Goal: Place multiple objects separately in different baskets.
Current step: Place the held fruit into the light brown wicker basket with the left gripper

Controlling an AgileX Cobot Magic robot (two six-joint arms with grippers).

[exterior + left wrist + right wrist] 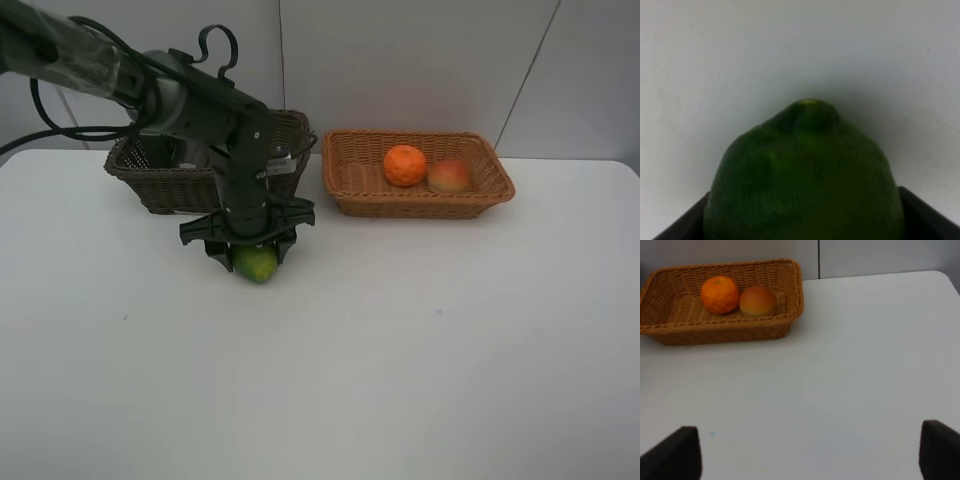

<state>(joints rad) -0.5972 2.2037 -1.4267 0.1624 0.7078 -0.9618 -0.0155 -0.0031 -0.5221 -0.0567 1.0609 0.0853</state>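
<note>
Exterior high view, left to right. The dark brown basket (165,180) stands at the back left of the white table (400,380); its contents are mostly hidden behind the arm. The left gripper (250,255) points straight down just in front of this basket, its fingers set on either side of the green fruit (256,264), which lies on or just above the table; contact with the surface cannot be told. The left wrist view shows the green fruit (805,185) filling the space between the dark finger edges, so the jaws appear closed about it, judged a grasp for carrying. The vertical approach suits a round item that would roll under a sideways push. To the right, the light tan basket (345,195) holds the orange (405,165) and the red-yellow fruit (449,176), touching or nearly so; the fruits appear grouped here, so the green fruit probably belongs with them. The right gripper (810,450) is absent from the high view; its wrist view shows two dark fingertips well apart over bare table, holding nothing, clear of the left arm's likely path
</note>
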